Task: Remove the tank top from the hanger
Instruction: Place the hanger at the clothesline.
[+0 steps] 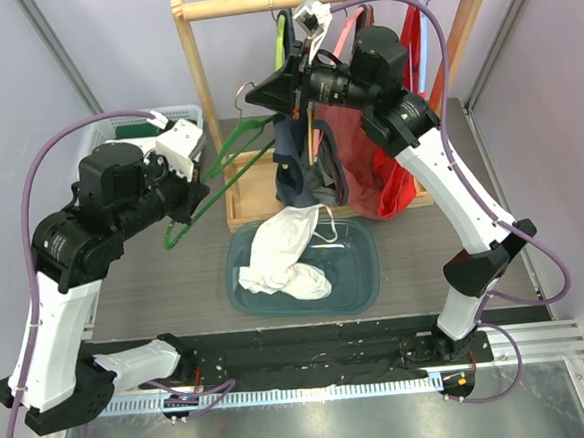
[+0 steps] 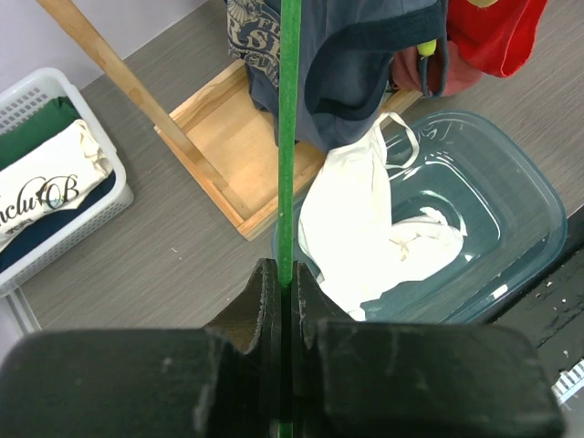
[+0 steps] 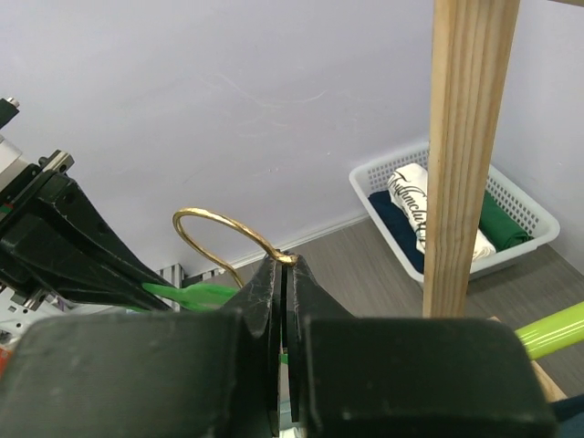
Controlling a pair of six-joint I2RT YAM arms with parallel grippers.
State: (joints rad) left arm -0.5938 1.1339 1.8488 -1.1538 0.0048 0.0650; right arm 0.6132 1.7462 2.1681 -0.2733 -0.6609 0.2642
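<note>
Since, just in front of the wooden rack [image 1: 201, 95], the teal bin [image 1: 362, 284] already holds the crumpled white tank top [image 1: 280, 255], and the green hanger [image 2: 289, 137] pinched between the left gripper's [image 2: 287, 274] pressed-together jaws looks bare, I judge the removal done. What's left is carrying that hanger clear without snagging. On the rack, red garments [image 1: 409, 171] and a navy top [image 1: 294, 169] crowd the way. 1 white basket [image 2: 73, 239] sits left of it. The right gripper [image 3: 285, 265] pinches a gold hanger hook [image 3: 214, 213].
</note>
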